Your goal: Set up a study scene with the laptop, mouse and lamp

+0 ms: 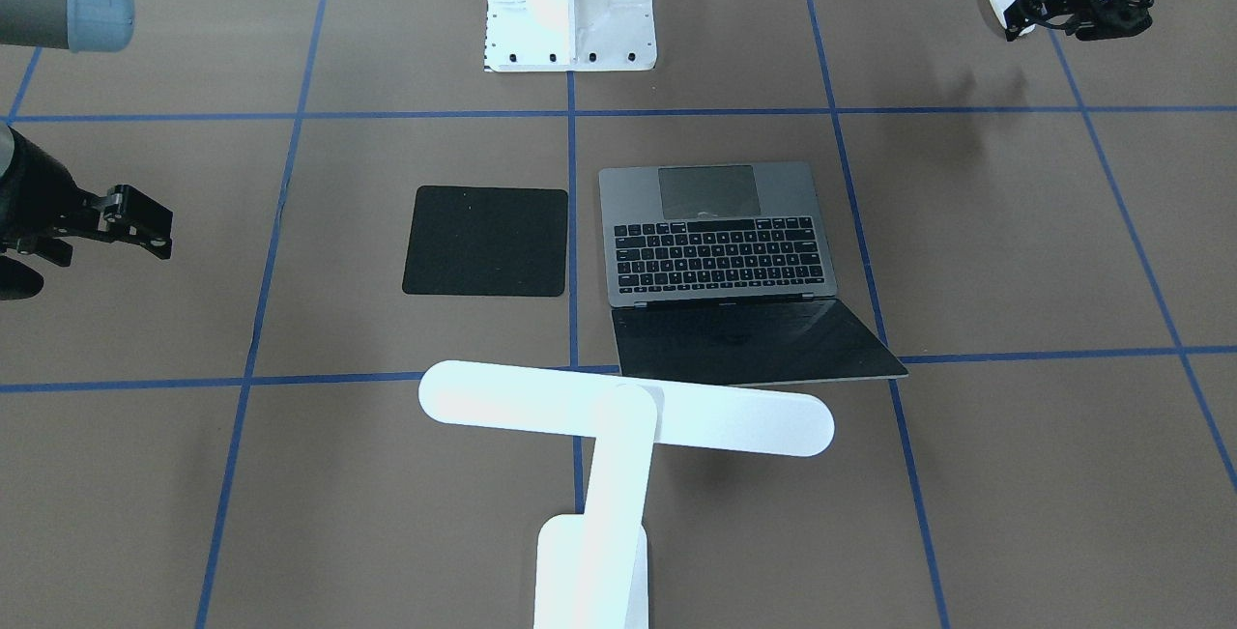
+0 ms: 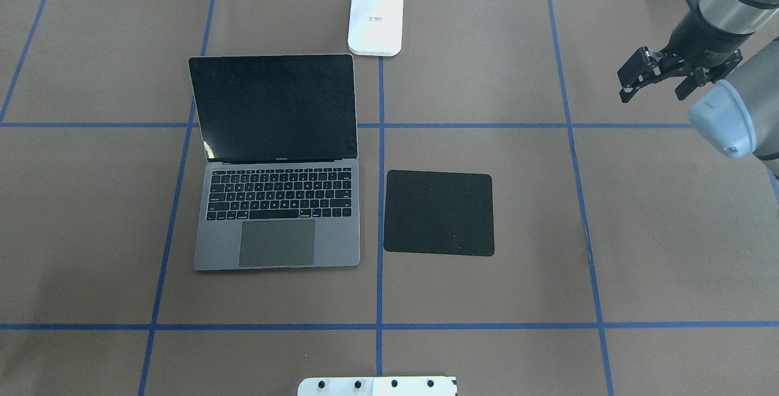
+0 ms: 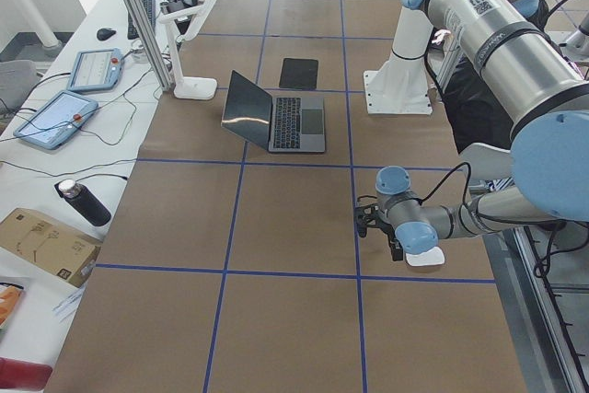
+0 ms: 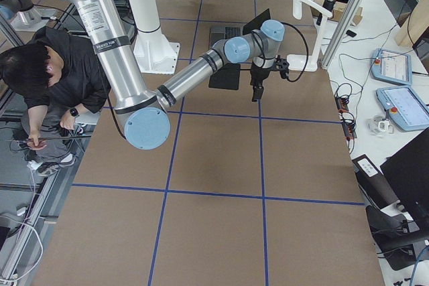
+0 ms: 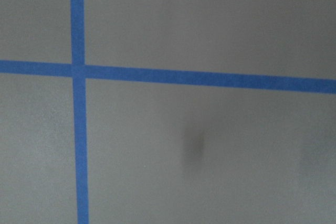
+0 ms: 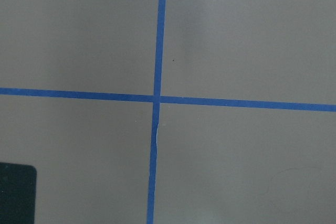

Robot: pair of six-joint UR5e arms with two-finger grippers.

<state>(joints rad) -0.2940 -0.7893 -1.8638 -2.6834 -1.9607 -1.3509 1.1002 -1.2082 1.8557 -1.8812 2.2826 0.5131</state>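
The laptop (image 1: 715, 233) (image 2: 277, 213) lies open on the table, its black screen tilted back toward the lamp. The white lamp (image 1: 628, 421) stands behind it, and its base shows in the overhead view (image 2: 375, 22). The white mouse (image 1: 1000, 6) (image 3: 425, 257) lies on the table at the robot's far left. My left gripper (image 1: 1020, 15) hovers close over the mouse, looks open, and is not holding it. My right gripper (image 2: 654, 89) (image 1: 145, 223) is open and empty, above the table's right side. The left wrist view shows only brown table and blue tape.
A black square mat (image 2: 438, 213) (image 1: 485, 241) lies right of the laptop; its corner shows in the right wrist view (image 6: 16, 192). The white robot pedestal (image 1: 570, 30) is at the near edge. A person (image 4: 40, 78) crouches beside the table. Tablets (image 3: 55, 117) lie on the side bench.
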